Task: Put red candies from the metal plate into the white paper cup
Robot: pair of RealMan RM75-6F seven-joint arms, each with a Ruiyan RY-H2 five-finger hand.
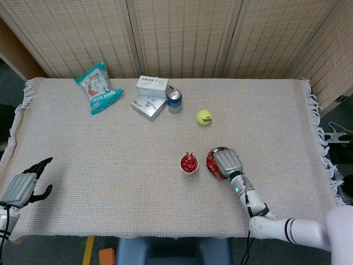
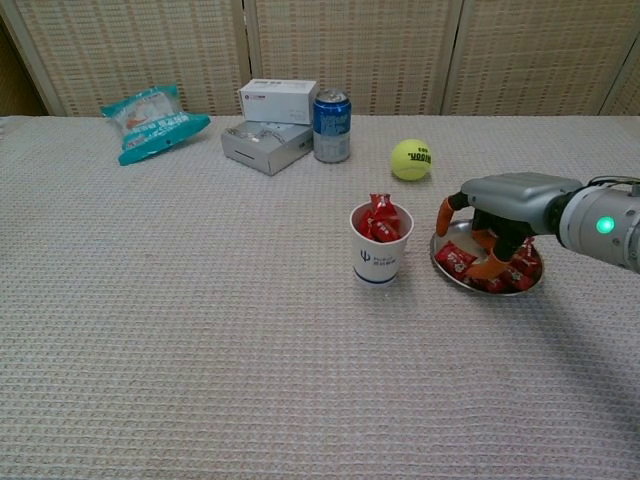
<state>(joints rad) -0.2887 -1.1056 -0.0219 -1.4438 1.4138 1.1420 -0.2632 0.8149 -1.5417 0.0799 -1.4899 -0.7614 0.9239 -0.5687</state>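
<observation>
The right hand (image 2: 500, 215) was low over the metal plate (image 2: 444, 243), fingers (image 2: 486, 267) curled down among the red candies (image 2: 456, 259), likely to grab one for the white paper cup (image 2: 380, 257). I could not tell if it held any.

Both views are evenly and brightly lit from overhead — soft, diffuse light with only faint, short shadows beside things on the desk (image 1: 110, 160). No harsh glare; focus is sharp throughout, with mild bending of straight lines near the head view's edges.
</observation>
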